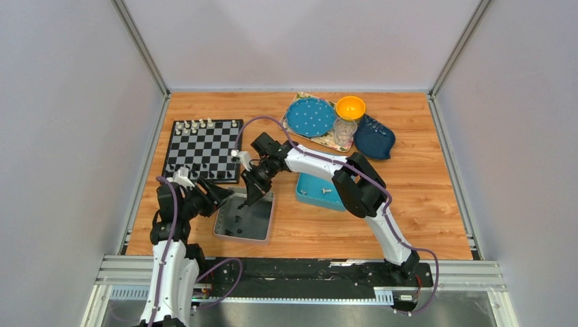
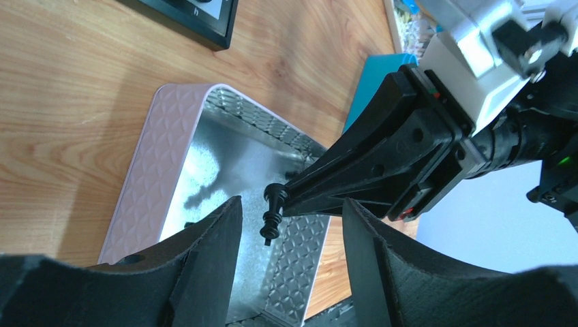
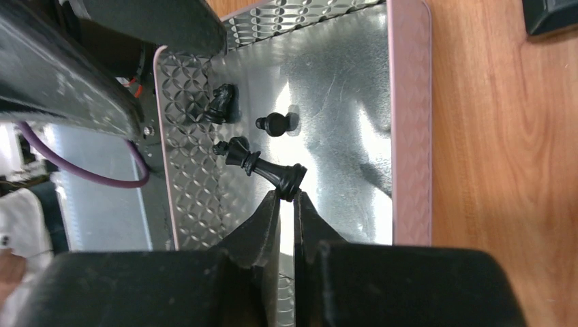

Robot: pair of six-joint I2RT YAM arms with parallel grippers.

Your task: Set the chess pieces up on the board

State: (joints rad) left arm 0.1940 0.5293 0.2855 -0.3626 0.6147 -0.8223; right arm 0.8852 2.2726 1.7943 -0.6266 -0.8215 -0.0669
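Chessman in play was a black queen [image 3: 262, 167], going by the crowned head. It hung in the air over the silver metal tray [image 3: 409, 136], not on the chessboard [image 1: 204, 146] yet. The right pincer [image 3: 288, 197] was clamped shut on its base, so the slim body and head stuck out free past the fingertips.

The left pincer [image 2: 292, 204] was open, with its two fingers [image 2: 204, 259] still short of the queen and not touching it. The piece sat a bit closer to one finger than the other. Its long axis ran roughly along those fingers, with the head pointing in toward the left wrist, so I'd guess moving in and closing would pinch it across the body. That would suit a handover.

A black knight [image 3: 219, 103] and pawn [image 3: 272, 124] were down in the tray underneath. The board lay on the left arm's side of the surface [image 1: 422, 197], so the left arm looked like the nearer one to do the placing.
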